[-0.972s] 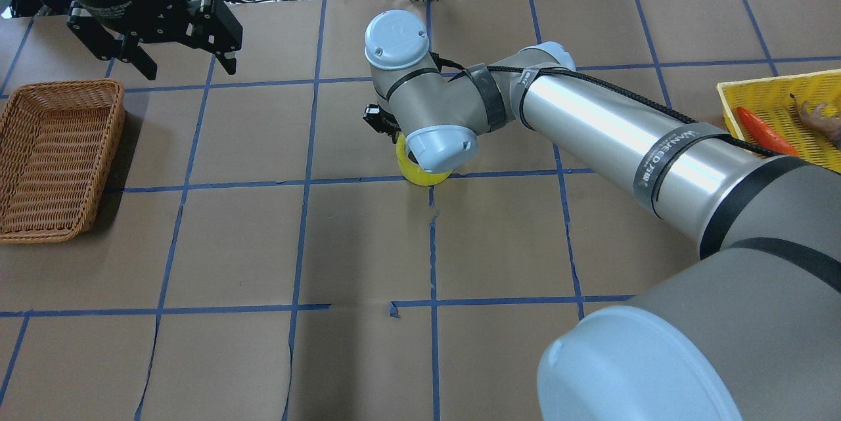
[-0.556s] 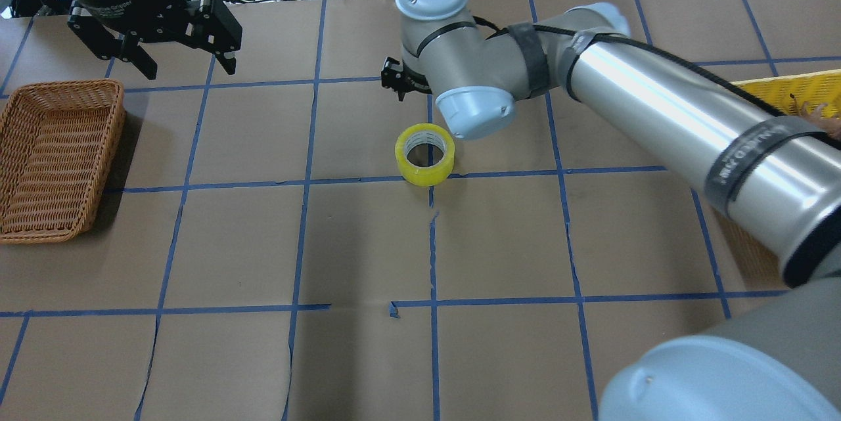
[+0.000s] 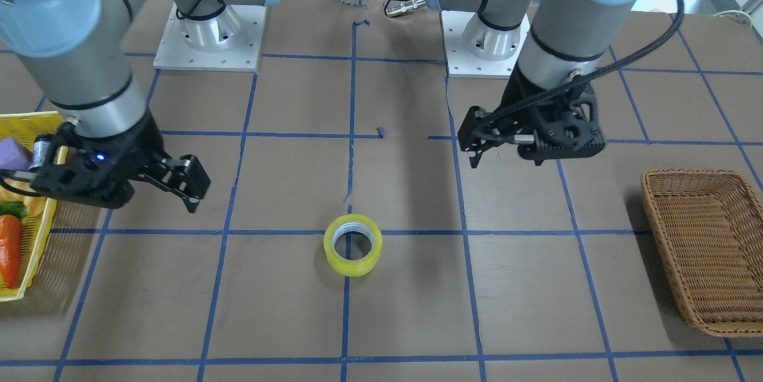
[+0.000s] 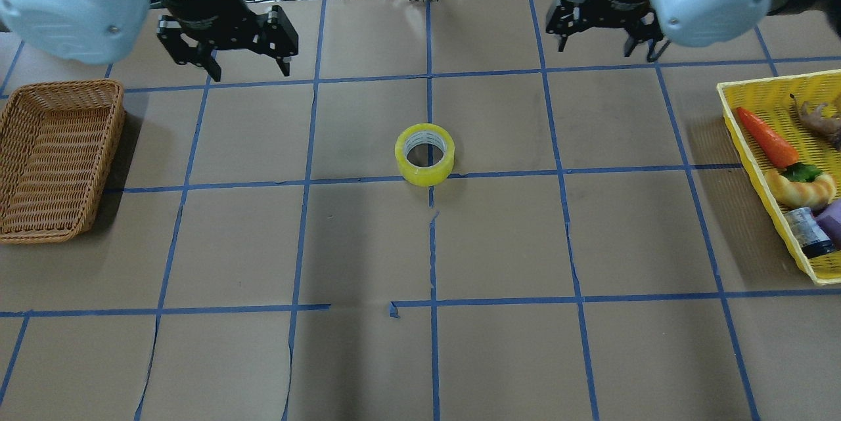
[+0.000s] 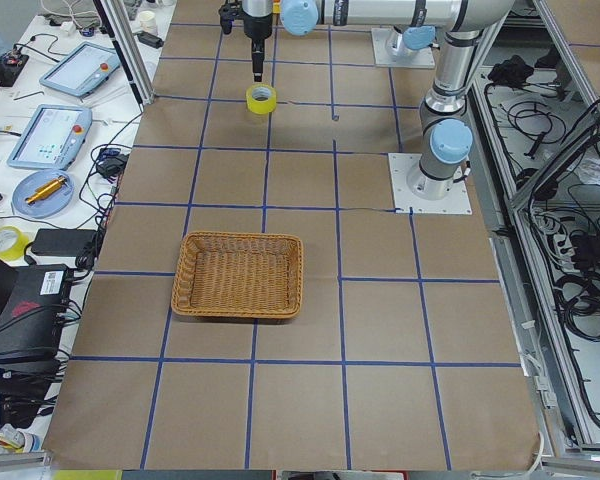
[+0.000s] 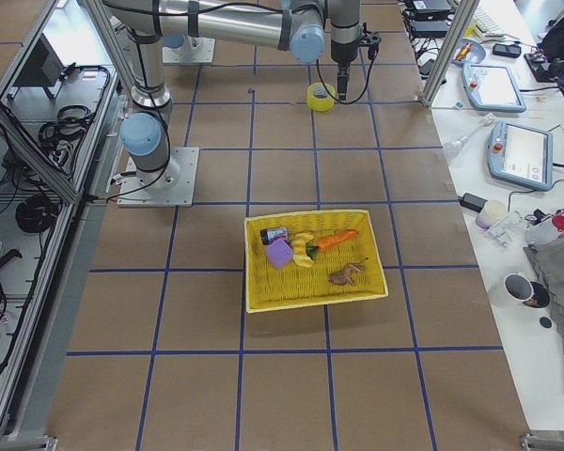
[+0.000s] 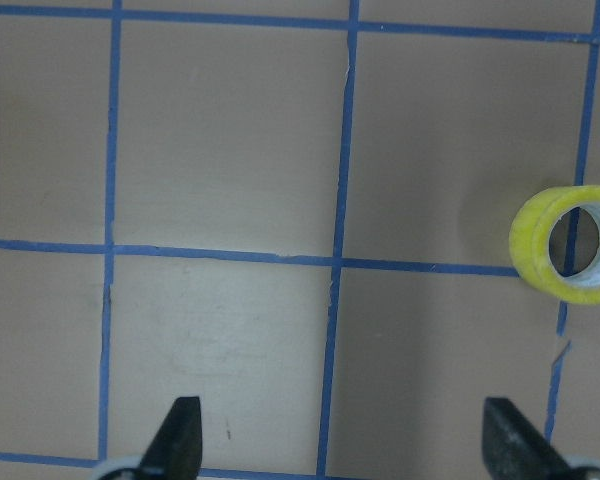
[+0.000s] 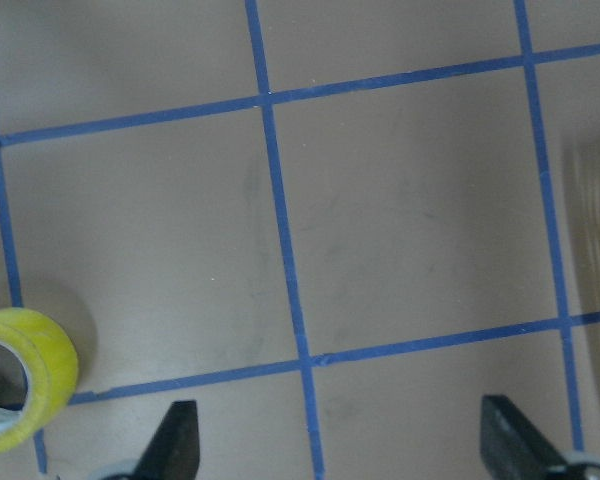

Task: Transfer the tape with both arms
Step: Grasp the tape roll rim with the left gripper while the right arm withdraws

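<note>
The tape is a thick yellow roll with a pale core. It lies flat on the brown table at a blue grid crossing near the middle, untouched; it also shows in the front view. My left gripper hangs open and empty above the table, behind and to the left of the roll. Its wrist view shows the tape at the right edge. My right gripper hangs open and empty behind and to the right. Its wrist view shows the tape at the lower left.
A wicker basket stands at the table's left end. A yellow tray at the right end holds a carrot, a bread ring, a small jar and a purple block. Cables and clutter lie beyond the far edge.
My right arm has risen from over the tape and swung back to the far right. The tape stays in place. My left gripper has shifted right, toward the centre.
</note>
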You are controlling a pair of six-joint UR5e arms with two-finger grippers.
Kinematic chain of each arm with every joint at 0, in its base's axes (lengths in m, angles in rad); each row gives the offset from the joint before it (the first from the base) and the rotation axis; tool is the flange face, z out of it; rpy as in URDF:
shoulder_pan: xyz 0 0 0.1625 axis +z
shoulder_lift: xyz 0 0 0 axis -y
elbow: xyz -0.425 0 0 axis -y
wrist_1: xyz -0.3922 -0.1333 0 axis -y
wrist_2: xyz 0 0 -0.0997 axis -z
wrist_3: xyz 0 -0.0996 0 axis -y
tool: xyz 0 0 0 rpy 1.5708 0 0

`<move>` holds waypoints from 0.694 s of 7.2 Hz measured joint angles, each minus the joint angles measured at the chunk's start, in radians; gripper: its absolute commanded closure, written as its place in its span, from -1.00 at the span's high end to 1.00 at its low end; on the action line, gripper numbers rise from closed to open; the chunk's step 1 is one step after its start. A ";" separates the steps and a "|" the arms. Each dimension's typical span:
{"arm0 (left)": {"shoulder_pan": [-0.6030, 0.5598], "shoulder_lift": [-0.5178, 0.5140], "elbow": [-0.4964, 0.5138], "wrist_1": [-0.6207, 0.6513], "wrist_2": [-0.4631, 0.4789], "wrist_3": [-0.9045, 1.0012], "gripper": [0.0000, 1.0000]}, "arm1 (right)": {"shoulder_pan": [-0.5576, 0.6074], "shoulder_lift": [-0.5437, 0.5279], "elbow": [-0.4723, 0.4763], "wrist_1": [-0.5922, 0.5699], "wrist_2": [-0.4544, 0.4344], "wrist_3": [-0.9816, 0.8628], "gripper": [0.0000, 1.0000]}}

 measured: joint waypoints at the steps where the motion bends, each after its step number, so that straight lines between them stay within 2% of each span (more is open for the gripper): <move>1: -0.055 -0.065 -0.007 0.055 -0.005 -0.062 1.00 | -0.027 -0.028 0.002 0.046 0.000 -0.056 1.00; 2: -0.110 -0.129 -0.011 0.114 -0.013 -0.118 1.00 | -0.037 -0.050 0.003 0.075 0.002 -0.077 1.00; 3: -0.152 -0.193 -0.012 0.186 -0.017 -0.172 0.75 | -0.038 -0.065 0.003 0.105 0.005 -0.084 1.00; 5: -0.185 -0.298 -0.045 0.312 -0.020 -0.245 0.76 | -0.034 -0.080 0.001 0.141 0.010 -0.087 1.00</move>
